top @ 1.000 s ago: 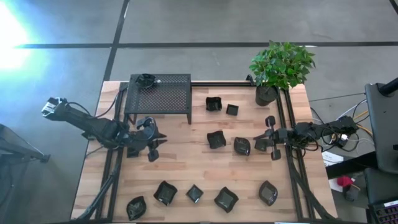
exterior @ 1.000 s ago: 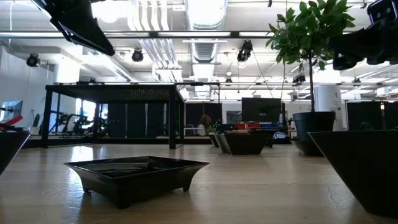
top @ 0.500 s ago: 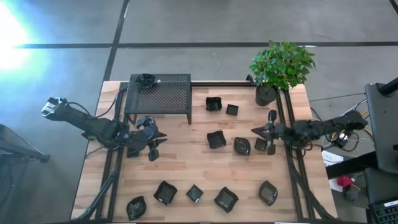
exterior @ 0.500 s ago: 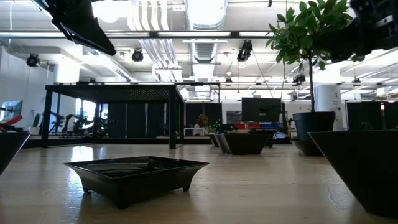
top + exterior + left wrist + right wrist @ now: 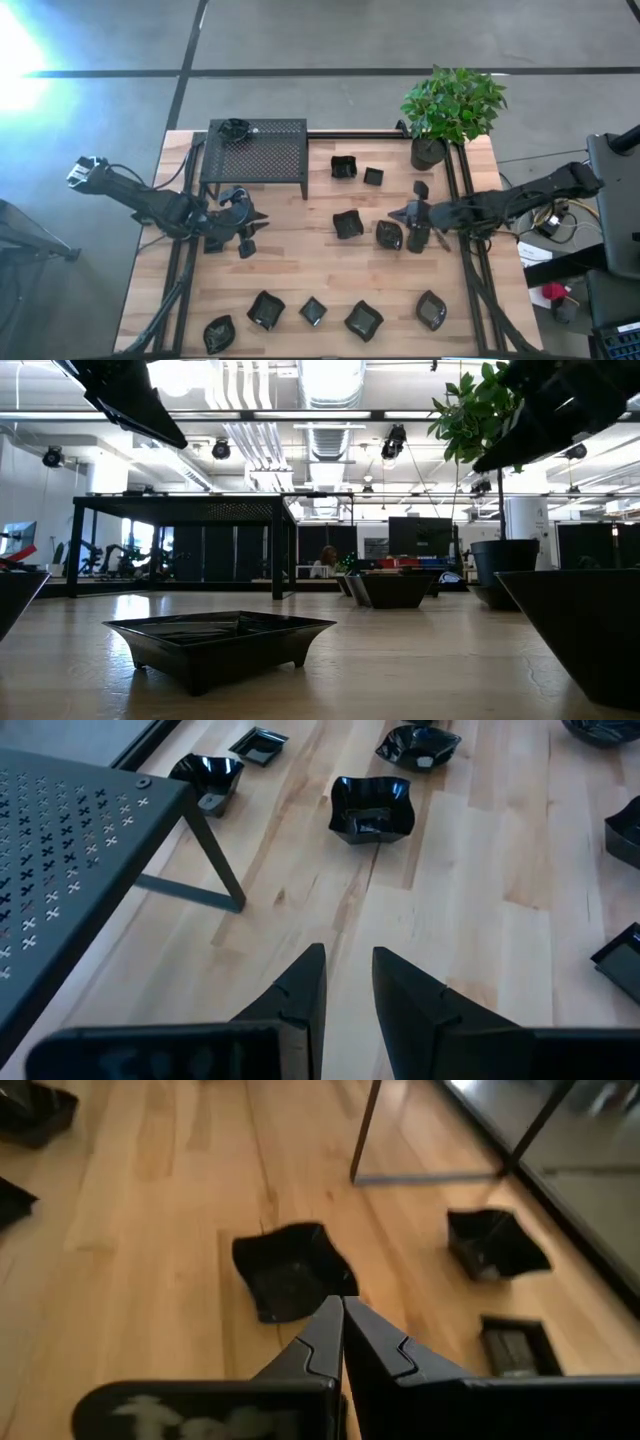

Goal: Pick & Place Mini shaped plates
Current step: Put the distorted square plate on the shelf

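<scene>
Several mini shaped plates, small glossy black dishes, rest on their bases on the wooden table: two (image 5: 343, 166) (image 5: 373, 176) by the stand, three mid-table (image 5: 347, 224) (image 5: 389, 235) (image 5: 417, 240), and a row (image 5: 313, 310) along the near edge. One more (image 5: 234, 128) sits on the stand. My right gripper (image 5: 402, 213) (image 5: 342, 1315) is shut and hovers above the table right of a mid-table plate (image 5: 290, 1270), holding nothing. My left gripper (image 5: 250, 228) (image 5: 348, 975) waits near the stand's front, its fingers a narrow gap apart and empty.
The black perforated metal stand (image 5: 257, 155) fills the far left of the table, with one leg (image 5: 215, 870) close ahead of my left gripper. A potted plant (image 5: 450, 110) stands at the far right corner. Bare wood (image 5: 300, 260) lies mid-table between the two plate groups.
My right gripper has moved toward the table's left, from beside the right rail to above the mid-table plates, the arm stretching out behind it. Its fingers stay shut. No plate has moved.
</scene>
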Robot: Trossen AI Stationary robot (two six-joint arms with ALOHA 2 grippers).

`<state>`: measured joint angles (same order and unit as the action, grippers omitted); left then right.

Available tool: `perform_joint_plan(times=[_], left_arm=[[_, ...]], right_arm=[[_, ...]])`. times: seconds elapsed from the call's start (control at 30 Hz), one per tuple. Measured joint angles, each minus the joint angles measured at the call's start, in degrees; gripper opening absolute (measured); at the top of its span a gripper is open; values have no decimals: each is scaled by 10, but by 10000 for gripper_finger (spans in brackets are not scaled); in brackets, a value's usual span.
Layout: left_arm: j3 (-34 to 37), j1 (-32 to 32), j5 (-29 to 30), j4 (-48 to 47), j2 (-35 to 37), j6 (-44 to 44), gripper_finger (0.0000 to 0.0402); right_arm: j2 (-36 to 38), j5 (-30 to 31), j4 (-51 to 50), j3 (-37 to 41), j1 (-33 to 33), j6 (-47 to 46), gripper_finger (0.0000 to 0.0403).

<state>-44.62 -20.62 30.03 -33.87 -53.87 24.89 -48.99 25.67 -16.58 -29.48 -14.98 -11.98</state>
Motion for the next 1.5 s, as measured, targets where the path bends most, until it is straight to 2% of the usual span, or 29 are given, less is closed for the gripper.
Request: perform_joint_plan(times=[0.13, 0.3, 0.5, 0.73, 0.87, 1.1, 1.3, 1.5], left_arm=[[0, 0, -1, 0, 0, -10, 78], [0, 0, -1, 0, 0, -12, 78], [8, 0, -1, 0, 0, -10, 78], [16, 0, -1, 11, 0, -10, 78], [17, 0, -2, 25, 0, -13, 78], [17, 0, -3, 36, 0, -19, 78], [17, 0, -4, 40, 0, -20, 78], [17, 0, -4, 39, 0, -23, 78]], right_arm=[[-59, 0, -1, -40, 0, -43, 8], [-122, 0, -2, -80, 0, -46, 11], [-184, 0, -17, -120, 0, -82, 49], [-242, -4, -48, -156, 24, -273, 102], [-281, -64, -56, -171, 53, -343, 112], [-370, -123, -89, -227, 98, -342, 110], [-437, -122, -203, -299, 121, -333, 113], [-490, -126, -219, -347, 130, -309, 117]])
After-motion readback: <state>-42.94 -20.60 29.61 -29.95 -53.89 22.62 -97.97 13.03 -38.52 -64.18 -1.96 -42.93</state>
